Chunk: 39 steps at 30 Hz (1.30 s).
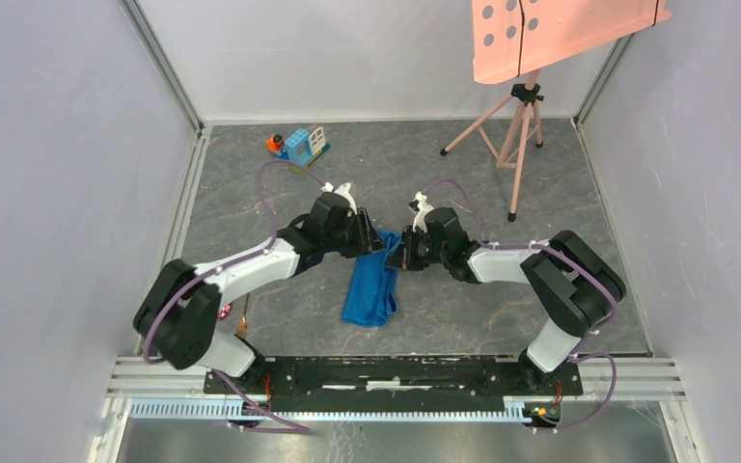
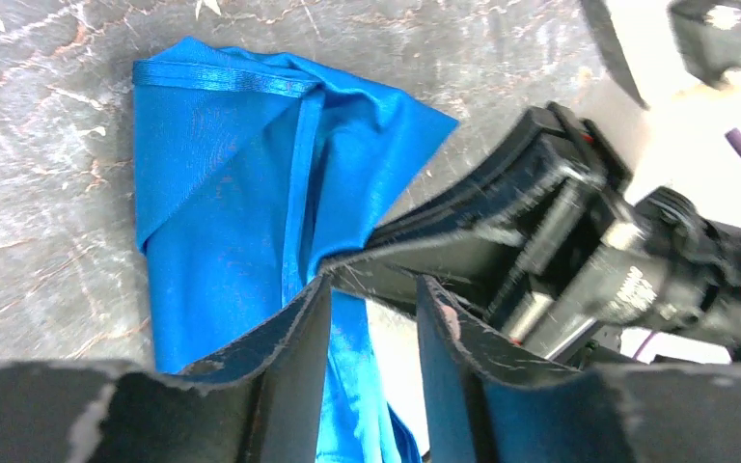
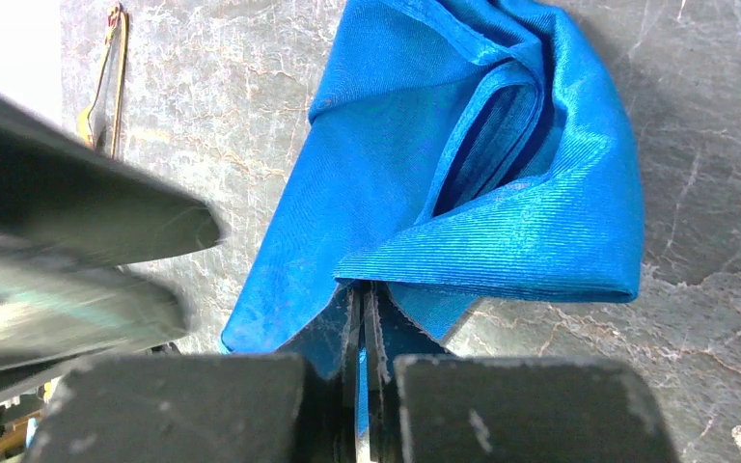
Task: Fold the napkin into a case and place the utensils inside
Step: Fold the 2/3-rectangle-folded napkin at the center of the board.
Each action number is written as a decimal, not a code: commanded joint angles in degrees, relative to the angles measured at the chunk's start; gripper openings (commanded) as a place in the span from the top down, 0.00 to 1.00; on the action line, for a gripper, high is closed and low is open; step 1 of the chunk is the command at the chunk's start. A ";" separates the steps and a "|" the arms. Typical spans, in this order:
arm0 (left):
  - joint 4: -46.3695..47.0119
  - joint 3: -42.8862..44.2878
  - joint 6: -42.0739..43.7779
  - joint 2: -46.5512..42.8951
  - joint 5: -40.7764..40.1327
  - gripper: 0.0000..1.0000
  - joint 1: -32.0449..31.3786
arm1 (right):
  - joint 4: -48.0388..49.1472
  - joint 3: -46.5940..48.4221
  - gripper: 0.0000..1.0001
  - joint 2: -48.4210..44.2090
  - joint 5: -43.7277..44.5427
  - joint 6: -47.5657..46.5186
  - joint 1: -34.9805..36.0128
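Napkin (image 1: 369,289), a bright blue wrinkled cloth loosely folded, lies mid-table between both arms. Right gripper (image 3: 362,294) clenches its edge; left gripper (image 2: 374,289), jaws apart, hovers beside it. Thin golden-copper metal utensils (image 3: 106,77) lie outside it, well apart.

Over the napkin (image 1: 370,291), left tool (image 1: 376,241) meets right tool (image 1: 398,257).

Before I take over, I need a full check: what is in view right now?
napkin: one, bright blue, partly folded, table centre
utensils: golden, count unclear, near left arm base
toy block house: one, blue-white, far edge
tripod stand: one, pink, far right
board: one, pink, atop stand
table: one, grey marbled
left gripper: one, black, open at napkin
right gripper: one, black, shut on napkin
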 commanded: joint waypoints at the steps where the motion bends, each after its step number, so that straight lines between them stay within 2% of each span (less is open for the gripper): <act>1: -6.89 -2.76 4.99 -7.21 -1.24 0.51 2.37 | -0.30 3.10 1.00 0.59 1.18 -1.87 0.10; 5: -7.45 -5.90 7.12 -8.19 0.92 0.45 4.57 | -1.03 3.97 1.00 0.90 1.17 -2.00 0.24; 11: -5.95 -9.13 8.18 -6.26 -0.84 0.49 4.76 | -3.23 5.77 1.00 0.89 1.96 -3.09 0.95; 18: 0.42 -10.36 6.62 -0.65 2.33 0.78 4.70 | -5.04 7.87 1.00 1.29 2.89 -3.37 2.50; 21: 1.03 -10.46 6.46 1.72 2.82 0.86 4.58 | -6.13 8.97 1.00 1.66 3.79 -3.50 3.33; 28: 6.07 -12.45 4.59 4.57 3.46 0.89 4.31 | -7.40 12.09 1.00 3.80 6.12 -2.05 6.34; 39: 7.10 -14.41 4.18 3.24 3.23 0.92 4.05 | -6.27 15.03 1.00 8.54 10.44 1.57 8.36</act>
